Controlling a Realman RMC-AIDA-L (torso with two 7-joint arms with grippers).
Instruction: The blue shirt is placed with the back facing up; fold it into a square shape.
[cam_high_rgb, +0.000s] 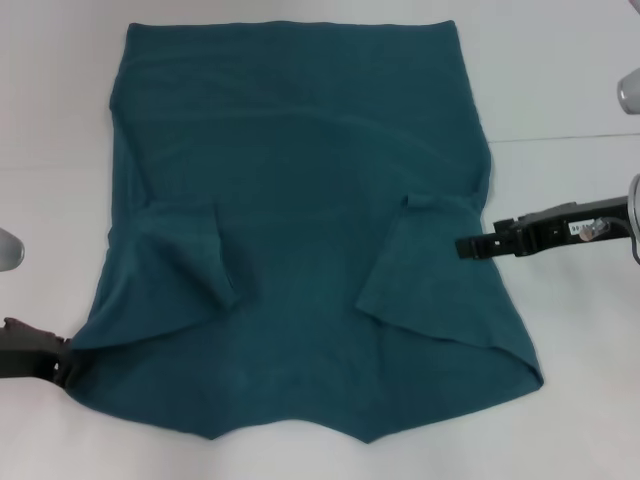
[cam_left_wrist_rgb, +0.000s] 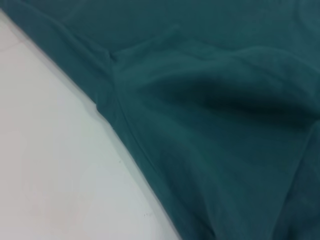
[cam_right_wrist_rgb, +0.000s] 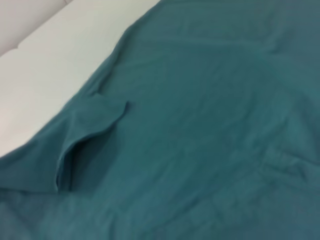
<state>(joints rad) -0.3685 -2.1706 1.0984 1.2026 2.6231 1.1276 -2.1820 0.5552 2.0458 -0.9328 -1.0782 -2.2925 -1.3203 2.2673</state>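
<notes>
Left gripper (cam_high_rgb: 68, 362) at blue shirt (cam_high_rgb: 300, 230) near-left corner, touching fabric edge; fingers hidden, grasp unclear, body cut off by frame. Right gripper (cam_high_rgb: 462, 246) just beside shirt's right edge near folded-in sleeve; opening unreadable. Shirt spread on white table (cam_high_rgb: 560, 80), both sleeves folded inward. Wrist views show only fabric, table.
</notes>
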